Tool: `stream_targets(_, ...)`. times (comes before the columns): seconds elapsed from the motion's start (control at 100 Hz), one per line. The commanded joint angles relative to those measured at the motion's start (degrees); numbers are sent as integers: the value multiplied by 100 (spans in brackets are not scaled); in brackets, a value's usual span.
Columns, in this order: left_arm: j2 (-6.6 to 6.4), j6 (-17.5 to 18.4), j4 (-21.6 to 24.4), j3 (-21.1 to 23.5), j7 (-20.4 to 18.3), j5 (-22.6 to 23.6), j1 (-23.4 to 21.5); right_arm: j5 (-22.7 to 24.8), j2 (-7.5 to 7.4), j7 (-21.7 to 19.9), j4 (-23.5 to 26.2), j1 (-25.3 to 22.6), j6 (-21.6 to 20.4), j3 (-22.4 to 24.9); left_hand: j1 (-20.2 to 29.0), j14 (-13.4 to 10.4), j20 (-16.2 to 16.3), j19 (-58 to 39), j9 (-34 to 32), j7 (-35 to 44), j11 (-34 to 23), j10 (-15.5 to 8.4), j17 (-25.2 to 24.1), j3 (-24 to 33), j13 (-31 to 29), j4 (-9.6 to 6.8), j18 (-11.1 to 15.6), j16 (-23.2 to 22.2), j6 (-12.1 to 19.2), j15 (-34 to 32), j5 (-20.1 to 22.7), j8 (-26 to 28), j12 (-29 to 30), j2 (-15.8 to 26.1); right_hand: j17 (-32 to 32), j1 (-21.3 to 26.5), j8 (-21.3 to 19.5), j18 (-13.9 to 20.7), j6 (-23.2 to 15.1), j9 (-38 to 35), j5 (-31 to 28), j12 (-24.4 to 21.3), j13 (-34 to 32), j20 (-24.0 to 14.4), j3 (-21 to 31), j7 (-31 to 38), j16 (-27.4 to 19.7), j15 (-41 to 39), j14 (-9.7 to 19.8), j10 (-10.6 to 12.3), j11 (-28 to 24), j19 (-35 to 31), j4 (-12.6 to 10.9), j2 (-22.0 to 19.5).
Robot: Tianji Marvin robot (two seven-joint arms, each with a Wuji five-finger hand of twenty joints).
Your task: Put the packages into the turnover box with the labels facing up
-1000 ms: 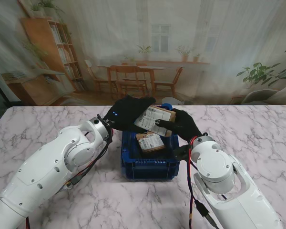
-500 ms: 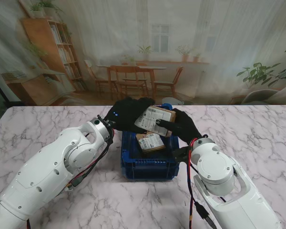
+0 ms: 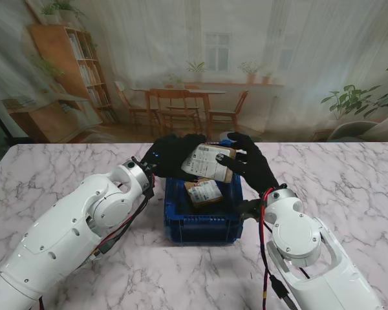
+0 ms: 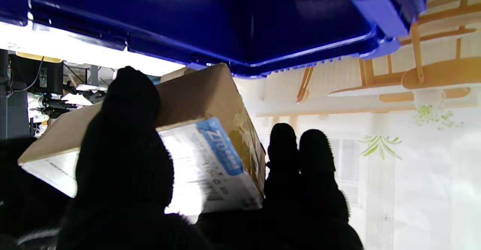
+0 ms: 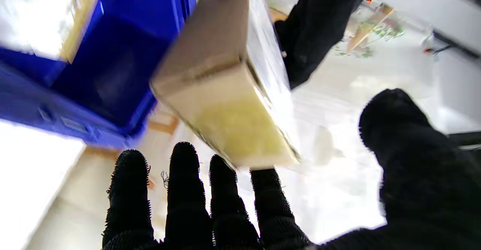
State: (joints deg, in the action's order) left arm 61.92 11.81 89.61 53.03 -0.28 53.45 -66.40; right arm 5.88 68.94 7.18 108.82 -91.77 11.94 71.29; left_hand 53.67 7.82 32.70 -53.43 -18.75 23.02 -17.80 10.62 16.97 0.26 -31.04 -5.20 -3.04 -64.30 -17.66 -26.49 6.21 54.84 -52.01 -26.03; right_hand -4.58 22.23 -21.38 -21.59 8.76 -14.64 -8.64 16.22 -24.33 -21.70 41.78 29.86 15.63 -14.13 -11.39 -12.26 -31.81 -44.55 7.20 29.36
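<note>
Comparing the stand view with half a second earlier: the right hand (image 3: 249,165) has lifted its fingers off the held package (image 3: 209,161) and spread them, whereas before they lay across the label's right end. The left hand (image 3: 171,154) keeps its grip on the package's left end, so the load now rests with one hand, which suggests that the handover is done and lowering can begin. The held package hangs over the far half of the turnover box (image 3: 204,223), label up, its long axis running left to right across the box and slightly tilted, with the right end lower. A second package (image 3: 204,192) already lies inside the box, label up, nearer to me than the held one. The box sits on the marble tabletop (image 3: 64,168).

Left wrist view: dark gloved fingers (image 4: 127,137) wrap over the cardboard of the held package (image 4: 210,156), a blue-and-white label showing on one face; the blue wall of the turnover box (image 4: 225,24) lies just beyond it.

Right wrist view: four fingers (image 5: 188,190) are extended and apart, the thumb wide of them, holding nothing. One fingertip may brush the end of the held package (image 5: 225,103), but motion blur leaves this uncertain. The turnover box (image 5: 112,73) lies beyond the package.
</note>
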Motion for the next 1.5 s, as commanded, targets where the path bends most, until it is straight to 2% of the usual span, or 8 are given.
stream_targets(0.0, -26, -44, 50, -48, -189, 25, 6, 460, -30, 353, -148, -153, -327, 59, 1173, 185, -3, -136, -744, 689, -652, -346, -18, 2605, -23, -258, 53, 72, 551, 134, 569, -31, -448, 1035, 50, -222, 142, 217, -208, 156, 146, -85, 51, -48, -128, -157, -198, 377, 16, 63, 188, 155, -36, 10)
stream_targets(0.08, -38, -97, 48, -137, -345, -21, 38, 961, -4, 801, -285, -275, -728, 138, 1158, 201, -10, -138, -788, 683, -654, -341, -14, 2574, -34, -274, 27, 122, 551, 134, 634, -58, -445, 1022, 34, -201, 154, 196, -234, 118, 87, -92, 21, -59, -119, -183, -206, 415, 4, 68, 203, 185, -47, -14)
stream_targets(0.18, -49, -192, 36, -275, -530, -102, 89, 1187, 33, 1142, -344, -460, -958, 288, 1119, 216, -21, -154, -880, 649, -606, -330, 17, 2511, -64, -299, -12, 241, 567, 119, 760, -113, -459, 1006, 19, -140, 177, 209, -249, 42, 26, -156, 30, -97, -138, -280, -235, 551, 4, 71, 371, 257, -61, -34)
stream_targets(0.32, -63, -324, 36, -420, -820, -316, 135, 1212, 75, 1398, -359, -696, -1098, 507, 947, 221, -65, -170, -986, 571, -555, -296, 46, 2386, -49, -321, -64, 1253, 582, -94, 966, 27, -385, 1039, 17, -70, 175, 206, -249, 52, 0, -163, 27, -95, -149, -295, -242, 589, -15, 57, 404, 311, -72, -87)
stream_targets(0.36, -74, -365, 48, -450, -932, -359, 145, 1212, 85, 1456, -367, -746, -1127, 557, 937, 230, -63, -179, -1051, 575, -541, -291, 69, 2373, -78, -315, -109, 1357, 587, -127, 1021, 63, -358, 1028, 22, -54, 175, 204, -247, 67, -5, -170, 25, -97, -157, -302, -239, 596, -17, 43, 425, 329, -76, -118)
stream_targets(0.73, -118, -730, 99, -609, -1343, -490, 154, 1163, 145, 1742, -454, -972, -1294, 767, 586, 408, 37, -434, -1375, 518, -491, -227, 230, 2132, -322, -215, -277, 1423, 613, -216, 1403, 228, -235, 1000, 28, 76, 141, 212, -252, 132, -17, -152, 51, -173, -325, -344, -184, 592, -31, -5, 421, 402, -122, -360)
stream_targets(1.07, -175, -768, 207, -531, -1722, -645, 128, 1119, 162, 1791, -462, -1014, -1257, 742, 448, 479, 68, -593, -1527, 442, -510, -199, 293, 2024, -452, -167, -325, 1447, 635, -273, 1625, 242, -47, 931, 11, 139, 84, 222, -254, 163, -39, -122, 65, -276, -473, -345, -141, 550, -33, -20, 350, 411, -156, -523)
stream_targets(1.49, -233, -795, 422, -456, -2027, -655, 35, 1110, 195, 1899, -566, -993, -1056, 661, 619, 575, 333, -1015, -1787, 476, -497, -158, 417, 1719, -615, 166, -356, 1369, 692, -420, 1856, 294, 1, 900, 97, 197, 55, 188, -262, 134, -120, -137, 98, -311, -612, -371, -141, 594, -37, -8, 380, 608, -183, -594)
